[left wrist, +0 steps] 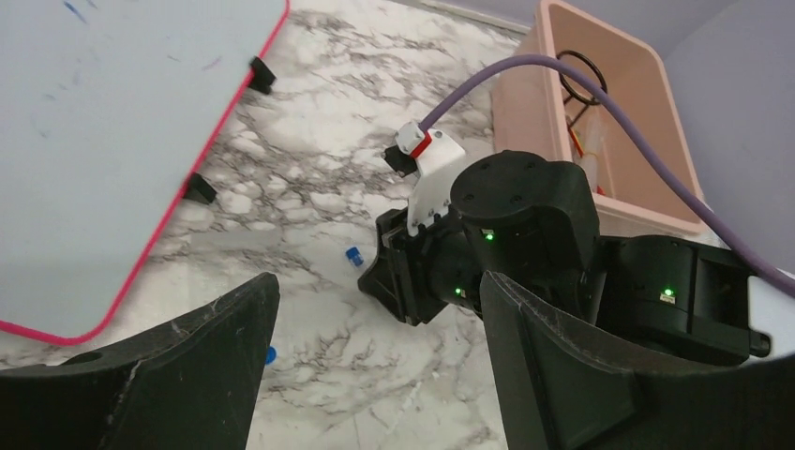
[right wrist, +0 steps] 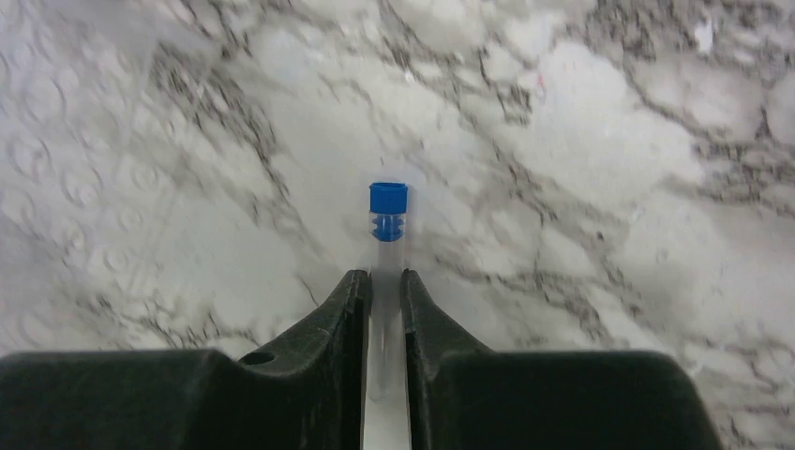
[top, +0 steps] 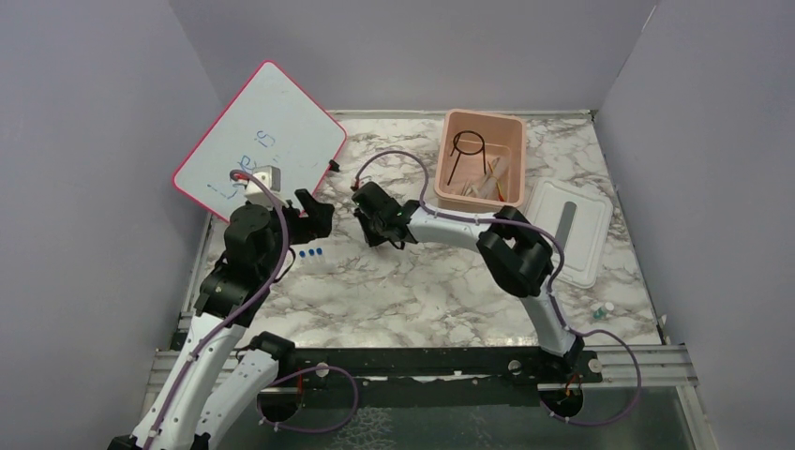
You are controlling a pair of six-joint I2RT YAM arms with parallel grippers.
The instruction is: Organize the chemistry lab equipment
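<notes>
The right gripper [right wrist: 384,281] has its two fingers [right wrist: 342,314] squeezed on a blue-capped clear tube [right wrist: 386,244]. The cap end sticks out in front, likely so the grip sits on the long plain part. It is close over the marble table [right wrist: 609,141], near the middle. The left gripper [left wrist: 375,375] is spread wide and holds nothing. Small blue vials [top: 310,253] lie by it, to the left. The pink tub [top: 439,159] at the far right already has the ring stand [top: 467,150] in it. I think the tube goes there too.

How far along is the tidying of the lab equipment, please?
Done: the black wire ring stand and some thin items sit in the pink tub. In hand: the right gripper is shut on a blue-capped vial. Left: loose blue-capped vials on the marble table by the open left gripper.
</notes>
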